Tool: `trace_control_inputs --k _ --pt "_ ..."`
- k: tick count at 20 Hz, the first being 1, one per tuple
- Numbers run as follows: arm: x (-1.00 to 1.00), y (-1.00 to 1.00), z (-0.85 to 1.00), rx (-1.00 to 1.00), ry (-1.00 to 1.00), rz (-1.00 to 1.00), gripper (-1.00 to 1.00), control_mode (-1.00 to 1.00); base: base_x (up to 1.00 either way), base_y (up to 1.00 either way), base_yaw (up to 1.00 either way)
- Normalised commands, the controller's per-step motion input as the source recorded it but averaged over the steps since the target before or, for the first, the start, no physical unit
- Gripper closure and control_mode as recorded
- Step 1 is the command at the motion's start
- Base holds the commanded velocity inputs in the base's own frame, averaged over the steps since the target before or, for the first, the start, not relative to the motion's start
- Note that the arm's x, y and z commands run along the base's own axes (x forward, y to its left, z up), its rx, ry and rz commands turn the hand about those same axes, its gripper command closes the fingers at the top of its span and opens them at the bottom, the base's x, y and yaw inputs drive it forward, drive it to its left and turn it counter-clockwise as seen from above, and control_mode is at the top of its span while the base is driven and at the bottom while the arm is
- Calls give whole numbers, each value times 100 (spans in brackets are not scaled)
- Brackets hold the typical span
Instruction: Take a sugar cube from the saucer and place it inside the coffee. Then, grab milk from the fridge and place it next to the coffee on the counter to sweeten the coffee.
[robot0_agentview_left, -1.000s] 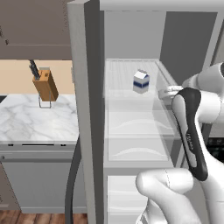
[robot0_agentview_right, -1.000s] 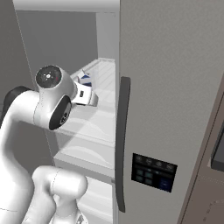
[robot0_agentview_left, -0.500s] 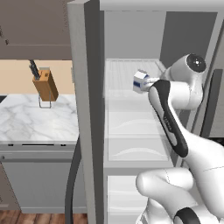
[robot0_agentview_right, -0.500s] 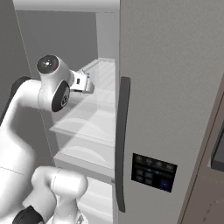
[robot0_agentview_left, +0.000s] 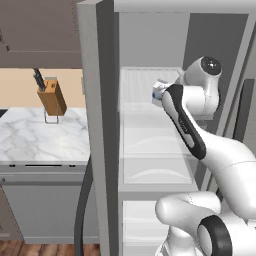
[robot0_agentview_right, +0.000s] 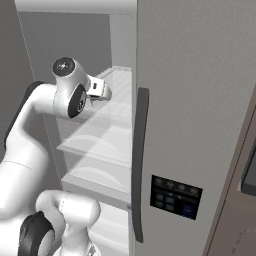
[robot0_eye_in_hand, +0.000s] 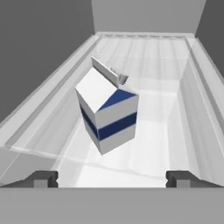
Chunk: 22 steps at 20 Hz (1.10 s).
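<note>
The milk (robot0_eye_in_hand: 107, 111), a white gable-top carton with a blue band, stands upright on a pale glass shelf (robot0_eye_in_hand: 166, 131) inside the open fridge (robot0_agentview_left: 100, 125). It is a short way ahead of my gripper (robot0_eye_in_hand: 111, 179), centred between the two dark fingertips (robot0_eye_in_hand: 41, 178). The jaws stand wide open with nothing between them and do not touch the carton. From the left base view my forearm covers most of the milk (robot0_agentview_left: 158, 91). My hand (robot0_agentview_right: 101, 90) reaches over the upper shelf. The saucer, sugar cube and coffee are out of view.
The shelf has low side walls and a back wall well behind the carton. The shut fridge door with its long handle (robot0_agentview_right: 140, 165) and black dispenser panel (robot0_agentview_right: 175, 196) stands to the right. A knife block (robot0_agentview_left: 51, 96) sits on the marble counter (robot0_agentview_left: 40, 140) to the left.
My gripper went from nearly shut to wide open. The arm swung up and left into the fridge, bringing the hand toward the milk on the upper shelf.
</note>
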Motion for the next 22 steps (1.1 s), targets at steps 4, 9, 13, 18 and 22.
trace_control_inputs --k 4,9,13,18,22 --pt "55 0 -14 -3 0 0 -100 -100 0 0 0" --pt "61 0 -9 -1 0 0 -100 -100 0 0 0" --pt "50 0 -2 0 0 0 -100 -100 0 0 0" --pt "22 0 0 0 0 0 -100 -100 0 0 0" --pt "18 0 -1 0 0 0 100 -100 0 0 0"
